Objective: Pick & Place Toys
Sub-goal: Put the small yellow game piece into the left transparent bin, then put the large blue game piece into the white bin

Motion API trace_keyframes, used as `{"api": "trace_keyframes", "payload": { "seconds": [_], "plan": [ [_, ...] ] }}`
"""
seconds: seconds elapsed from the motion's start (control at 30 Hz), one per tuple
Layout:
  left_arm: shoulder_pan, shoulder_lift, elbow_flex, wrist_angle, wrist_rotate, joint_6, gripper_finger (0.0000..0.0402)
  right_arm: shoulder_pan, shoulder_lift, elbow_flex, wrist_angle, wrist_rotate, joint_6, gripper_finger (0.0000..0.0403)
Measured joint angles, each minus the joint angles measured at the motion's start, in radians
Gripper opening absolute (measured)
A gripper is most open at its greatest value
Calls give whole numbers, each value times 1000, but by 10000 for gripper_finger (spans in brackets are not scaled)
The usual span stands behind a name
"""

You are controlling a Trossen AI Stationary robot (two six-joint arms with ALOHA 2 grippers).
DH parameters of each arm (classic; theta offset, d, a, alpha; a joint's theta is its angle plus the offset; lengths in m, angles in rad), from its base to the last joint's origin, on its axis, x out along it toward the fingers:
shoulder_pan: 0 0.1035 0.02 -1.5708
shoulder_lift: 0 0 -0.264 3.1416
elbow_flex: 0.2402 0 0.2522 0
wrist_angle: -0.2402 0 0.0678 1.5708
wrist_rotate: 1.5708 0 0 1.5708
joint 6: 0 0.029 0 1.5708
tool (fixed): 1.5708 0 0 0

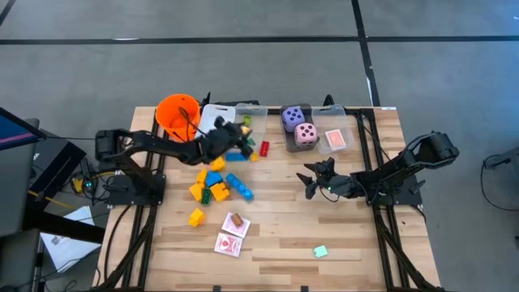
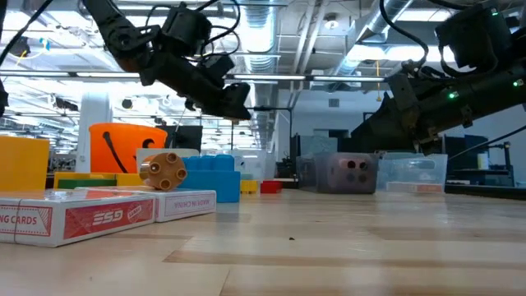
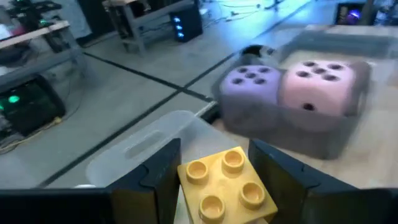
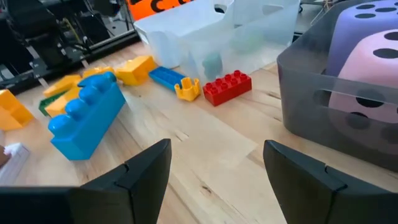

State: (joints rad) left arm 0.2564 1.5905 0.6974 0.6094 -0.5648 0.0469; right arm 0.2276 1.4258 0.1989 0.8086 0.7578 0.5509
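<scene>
Gripping yellow block [image 3: 227,186] by flat sides in left jaws [image 3: 214,177], above clear bin [image 3: 146,146]; rigid, light, slippery. Right jaws [image 4: 214,168] gaping empty over worktop [image 4: 211,155].

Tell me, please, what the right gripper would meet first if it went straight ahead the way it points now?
Probably the red block. The right gripper is open and empty, aimed over bare table toward it, with the clear bin behind. Depth is unclear, so it might pass above.
</scene>
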Motion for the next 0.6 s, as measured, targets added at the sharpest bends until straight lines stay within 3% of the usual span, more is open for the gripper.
{"api": "trace_keyframes", "payload": {
  "seconds": [0.23, 0.5, 0.6],
  "plan": [
    [145, 41, 0, 12, 249, -2, 168, -1, 0, 0, 13, 0, 8, 249],
    [183, 107, 1, 28, 292, -34, 366, -13, 0, 0, 14, 2, 35, 249],
    [173, 108, 1, 16, 287, -104, 387, -22, 0, 0, 15, 2, 35, 249]
  ]
}}
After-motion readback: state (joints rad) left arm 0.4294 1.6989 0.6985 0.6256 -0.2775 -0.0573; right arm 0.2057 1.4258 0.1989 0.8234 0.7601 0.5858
